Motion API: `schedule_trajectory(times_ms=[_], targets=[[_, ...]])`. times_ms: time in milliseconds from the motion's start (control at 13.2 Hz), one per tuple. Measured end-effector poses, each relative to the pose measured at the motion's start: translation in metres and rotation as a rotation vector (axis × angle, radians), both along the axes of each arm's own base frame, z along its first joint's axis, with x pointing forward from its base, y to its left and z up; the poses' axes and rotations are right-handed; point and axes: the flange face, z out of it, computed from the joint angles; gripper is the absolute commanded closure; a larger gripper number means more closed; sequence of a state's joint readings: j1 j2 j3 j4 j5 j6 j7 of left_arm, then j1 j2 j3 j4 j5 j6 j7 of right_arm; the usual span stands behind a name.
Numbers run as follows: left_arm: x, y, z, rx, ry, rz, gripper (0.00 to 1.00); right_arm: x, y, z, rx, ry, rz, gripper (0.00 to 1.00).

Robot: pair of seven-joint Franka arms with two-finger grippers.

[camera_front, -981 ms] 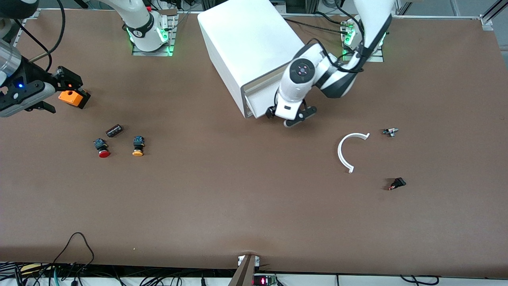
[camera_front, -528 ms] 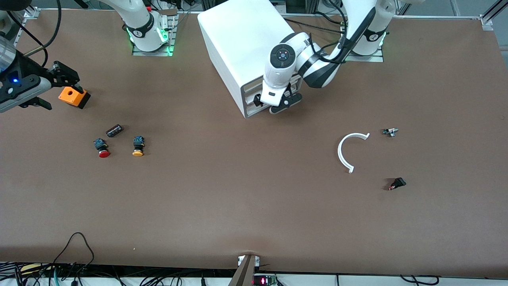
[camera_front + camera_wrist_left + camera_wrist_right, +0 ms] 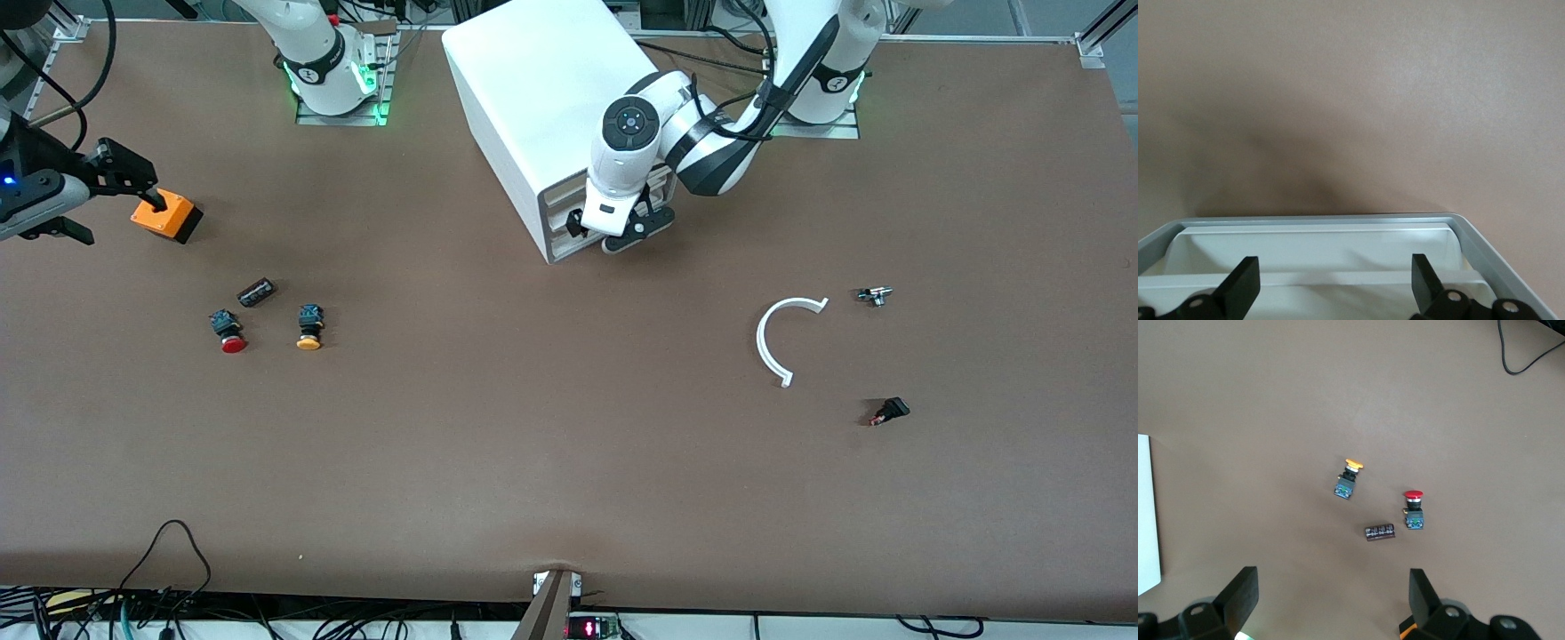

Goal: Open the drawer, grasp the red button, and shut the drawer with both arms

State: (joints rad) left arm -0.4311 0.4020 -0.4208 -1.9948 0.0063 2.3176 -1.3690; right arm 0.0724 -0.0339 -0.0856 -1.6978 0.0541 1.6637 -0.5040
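Left gripper point(image 3: 624, 235), fingers spread and holding nothing, hangs at the front of the cabinet point(image 3: 542, 107), which stands at the table's point(image 3: 569, 462) edge between the two robot bases. Its wrist view looks down on a drawer point(image 3: 1318, 247), the white tray sitting almost flush in the cabinet, just pushed shut. Right gripper point(image 3: 133, 182), jaws likewise apart and empty, waits over the orange box point(image 3: 169, 218) near the table's edge at the right arm's end, high above the table top. That red-capped button lies on open table nearer the front camera than the box, beside a yellow-capped one point(image 3: 309, 329).
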Motion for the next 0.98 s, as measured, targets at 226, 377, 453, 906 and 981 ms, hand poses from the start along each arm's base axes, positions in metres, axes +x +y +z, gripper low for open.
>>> schedule_trajectory(times_ms=[226, 377, 453, 906, 981], targets=[[0.049, 0.036, 0.011, -0.024, -0.038, -0.019, 0.00, 0.000, 0.021, 0.000, -0.001, 0.007, -0.063, 0.00], [0.096, 0.078, 0.027, -0.035, -0.050, -0.047, 0.00, 0.000, 0.024, -0.002, -0.001, 0.012, -0.097, 0.00], [0.116, 0.098, 0.038, -0.035, -0.048, -0.063, 0.00, 0.001, 0.024, -0.003, -0.002, 0.015, -0.121, 0.00], [0.184, 0.209, 0.110, -0.029, -0.048, -0.198, 0.00, 0.008, 0.047, -0.008, -0.005, 0.025, -0.181, 0.00], [0.189, 0.232, 0.127, -0.018, -0.055, -0.224, 0.00, 0.009, 0.047, -0.007, -0.005, 0.024, -0.182, 0.00]])
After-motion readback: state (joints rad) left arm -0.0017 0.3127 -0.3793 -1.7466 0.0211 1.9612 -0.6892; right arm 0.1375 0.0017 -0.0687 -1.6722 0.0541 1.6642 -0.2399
